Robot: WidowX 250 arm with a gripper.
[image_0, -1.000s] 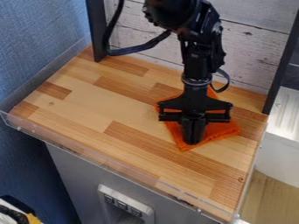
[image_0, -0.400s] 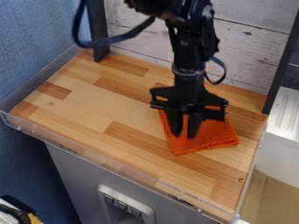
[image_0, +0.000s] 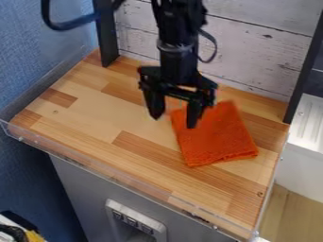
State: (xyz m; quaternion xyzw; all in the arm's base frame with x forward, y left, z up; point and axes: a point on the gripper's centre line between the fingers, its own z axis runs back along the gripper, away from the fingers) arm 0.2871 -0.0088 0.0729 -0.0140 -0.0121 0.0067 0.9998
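Camera view: orange cloth (image_0: 217,137) laid out, free of the tool's (image_0: 174,122) grip.
Just right of and below the tool, it lies flat on the wooden surface (image_0: 95,113), its slightly longer axis slanting from beside the tool towards the near right; whether more handling remains, I cannot tell. The tool hangs wide and empty, whitish boards (image_0: 265,52) behind.
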